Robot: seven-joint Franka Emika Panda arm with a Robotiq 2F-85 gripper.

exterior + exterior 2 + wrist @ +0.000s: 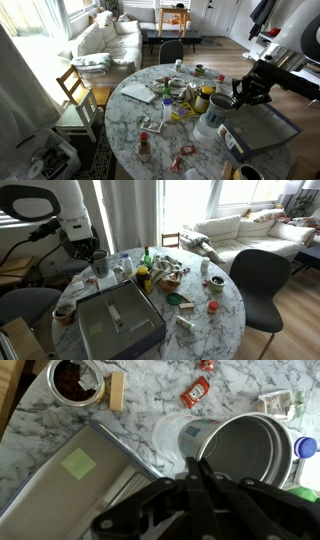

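In an exterior view, my pincer (240, 97) hangs over the edge of the round marble surface (125, 125), which is full of small things. Its two fingers look almost closed. Just below and beside it stands the white cup (213, 120). A yellow bottle (203, 100) stands near the cup, toward the middle of the surface, and a flat grey tray (268, 128) lies on the cup's other side, under my arm.

In an exterior view from the opposite side, the pincer (97, 252) is at the left side of the cup (101, 262), very close to its rim. From here I cannot tell whether they touch. The tray (120, 325) lies in front of the cup, a small bowl (65, 310) sits just beside the tray's corner, and the yellow bottle (143, 278) is near the cup.

In the wrist view I look down along the pincer (200, 478). The fingertips are closed on the near rim of the cup (240, 450), whose grey inside is open to the camera. The tray (50, 495) carries a yellow-green sticky note (77, 463). Beyond it are the bowl (77, 380) with something brown inside and a red sauce packet (198, 393) lying on the marble.
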